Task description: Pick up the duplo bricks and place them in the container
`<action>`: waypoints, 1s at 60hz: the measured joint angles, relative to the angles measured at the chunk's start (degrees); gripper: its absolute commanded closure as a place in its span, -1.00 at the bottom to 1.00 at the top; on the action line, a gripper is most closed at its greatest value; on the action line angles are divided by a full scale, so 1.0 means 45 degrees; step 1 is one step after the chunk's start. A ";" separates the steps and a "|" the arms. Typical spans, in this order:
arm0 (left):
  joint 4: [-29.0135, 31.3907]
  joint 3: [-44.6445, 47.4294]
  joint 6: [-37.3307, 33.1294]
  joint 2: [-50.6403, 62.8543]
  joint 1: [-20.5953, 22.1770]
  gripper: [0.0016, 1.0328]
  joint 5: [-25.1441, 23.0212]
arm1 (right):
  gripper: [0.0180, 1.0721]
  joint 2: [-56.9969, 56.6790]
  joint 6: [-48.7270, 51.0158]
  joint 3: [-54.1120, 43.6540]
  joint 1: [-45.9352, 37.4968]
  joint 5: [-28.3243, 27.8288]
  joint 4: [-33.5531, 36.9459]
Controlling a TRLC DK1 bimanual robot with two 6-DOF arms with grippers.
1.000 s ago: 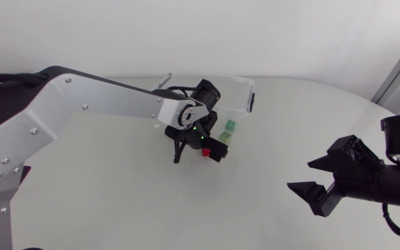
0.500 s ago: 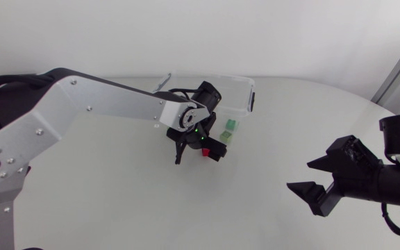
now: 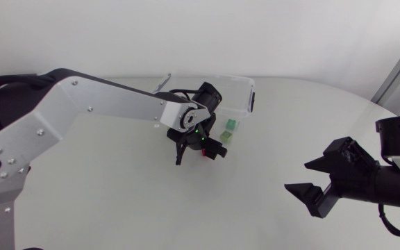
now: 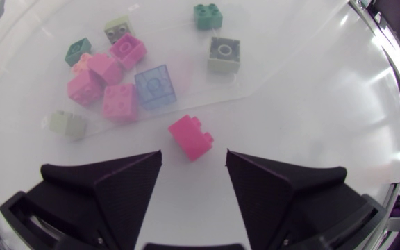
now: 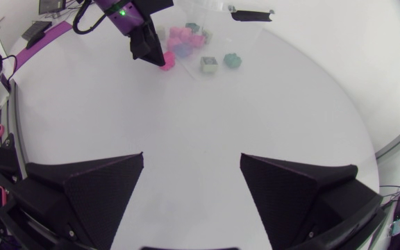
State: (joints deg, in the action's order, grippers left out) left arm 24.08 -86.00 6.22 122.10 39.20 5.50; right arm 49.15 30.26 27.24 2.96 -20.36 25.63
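Since the earlier frame your right jaws had stayed practically still, and the left arm [image 3: 103, 97] had barely shifted. Left jaws stood apart, straddling the pink brick [image 4: 191, 137] on the table, just beside the container [image 3: 236, 79]; likely lined up to close. Right jaws apart, empty, parked well clear. No legible writing anywhere.

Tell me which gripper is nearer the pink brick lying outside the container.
Left. The left gripper hangs right over the pink brick, which lies between its open fingers; the right gripper sits far off across the table.
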 measured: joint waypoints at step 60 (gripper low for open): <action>-0.0918 0.2059 -0.0029 -0.0738 -0.0068 -0.87 0.0078 | -0.90 0.3687 -0.0782 0.0253 0.1783 0.0219 -0.2943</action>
State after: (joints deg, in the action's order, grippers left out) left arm 19.94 -76.73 6.09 118.78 38.89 5.85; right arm 65.73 26.74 28.38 10.98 -19.38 12.38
